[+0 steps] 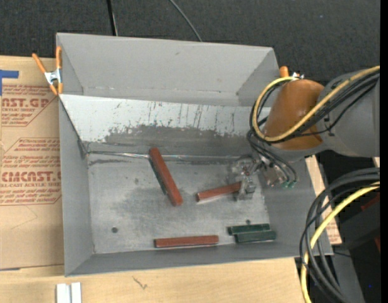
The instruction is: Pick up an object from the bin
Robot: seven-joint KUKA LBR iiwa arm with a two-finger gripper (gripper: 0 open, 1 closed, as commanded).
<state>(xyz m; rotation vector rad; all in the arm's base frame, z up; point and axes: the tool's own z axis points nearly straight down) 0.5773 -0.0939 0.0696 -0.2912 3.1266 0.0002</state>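
My gripper (pixel 244 183) is low in the right part of the bin, its fingers at the right end of a short reddish-brown stick (pixel 216 194) that lies flat on the floor, pointing left. The fingers seem to stand on either side of that end, but how far they have closed is hard to make out. A longer reddish-brown stick (pixel 165 175) lies slanted to the left of it. A dark green block (pixel 252 233) rests near the front right corner, below the gripper.
Another long reddish-brown stick (pixel 186 241) lies flat along the front wall. The arm with its orange cover and yellow-black cables hangs over the bin's right wall. The left third of the floor is bare metal.
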